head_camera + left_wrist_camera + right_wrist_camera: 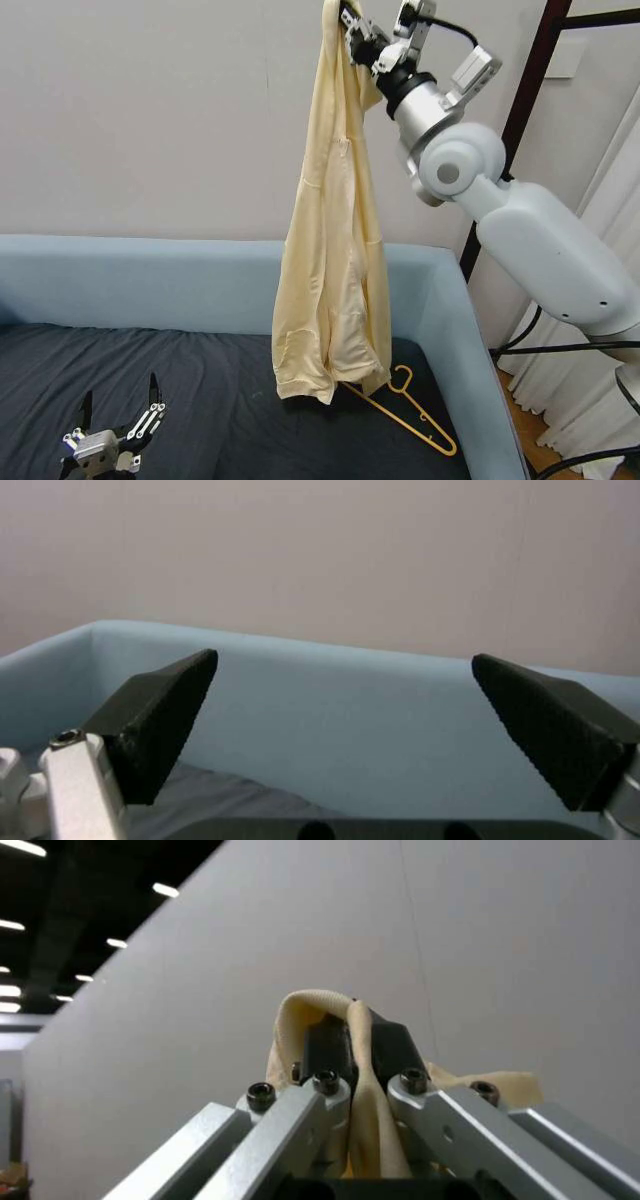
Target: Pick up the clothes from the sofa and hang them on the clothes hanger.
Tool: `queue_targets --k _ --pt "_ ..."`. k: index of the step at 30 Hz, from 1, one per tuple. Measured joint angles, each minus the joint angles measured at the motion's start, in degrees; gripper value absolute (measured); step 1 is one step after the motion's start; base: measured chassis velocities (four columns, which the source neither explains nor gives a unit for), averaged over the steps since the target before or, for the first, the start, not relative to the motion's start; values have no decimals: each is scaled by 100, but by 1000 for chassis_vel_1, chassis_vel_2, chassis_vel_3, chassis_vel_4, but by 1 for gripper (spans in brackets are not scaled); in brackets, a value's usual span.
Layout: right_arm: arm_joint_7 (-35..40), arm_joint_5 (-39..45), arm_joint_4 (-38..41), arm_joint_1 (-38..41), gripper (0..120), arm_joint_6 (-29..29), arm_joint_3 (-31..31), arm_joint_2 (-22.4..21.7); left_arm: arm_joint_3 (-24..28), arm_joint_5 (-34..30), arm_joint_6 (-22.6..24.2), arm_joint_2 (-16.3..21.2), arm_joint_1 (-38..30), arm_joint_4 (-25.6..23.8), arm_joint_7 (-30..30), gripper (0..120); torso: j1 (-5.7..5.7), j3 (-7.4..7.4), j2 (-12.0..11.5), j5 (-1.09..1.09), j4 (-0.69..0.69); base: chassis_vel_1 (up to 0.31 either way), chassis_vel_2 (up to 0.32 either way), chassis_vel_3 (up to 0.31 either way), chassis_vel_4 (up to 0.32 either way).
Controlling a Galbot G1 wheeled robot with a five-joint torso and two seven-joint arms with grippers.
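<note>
One pinch of the right gripper (352,28), top centre, holds the yellow garment (335,260) high to hang straight; left gripper (120,398) waits open, lower left.

Plain pale yellow garment (335,260) against an off-white wall (150,110).
Deeper amber-yellow hanger (425,420) on a charcoal-navy cushion (200,390); light blue sofa (130,280) frame; black-fingered, silver-bodied left tool (120,386) and right tool (352,22); white arm shell (560,250); dark brown rack pole (520,110); white curtain (622,180).

Mock living room: blue sofa (150,285), white curtain (556,390), hall lights (170,889) beyond wall (330,937).
</note>
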Motion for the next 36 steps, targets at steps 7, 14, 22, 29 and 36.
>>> queue_targets --k 7,14,22,29,36 --pt "1017 -787 517 -2058 0 -909 -338 -247 48 107 -9 -95 -6 70 1 100 1 2 -1 5 -2 0 0 0 0" --pt "925 -1741 -20 -4217 0 -689 -622 8 41 267 -97 -194 169 -27 2 100 0 1 0 2 -2 0 0 0 0" --pt "115 -2590 -1233 -4898 0 -11 -448 666 2 423 -197 -273 343 -102 -15 100 0 1 0 2 1 0 0 0 0" --pt "-155 -3713 -2824 -4527 0 295 -224 1102 -17 499 -233 -328 382 -60 -43 100 0 1 -1 1 1 0 0 0 0" --pt "-774 -4695 -3740 -4110 18 570 -209 1258 -13 500 -166 -311 260 110 -42 100 0 1 -1 2 0 0 0 0 0"
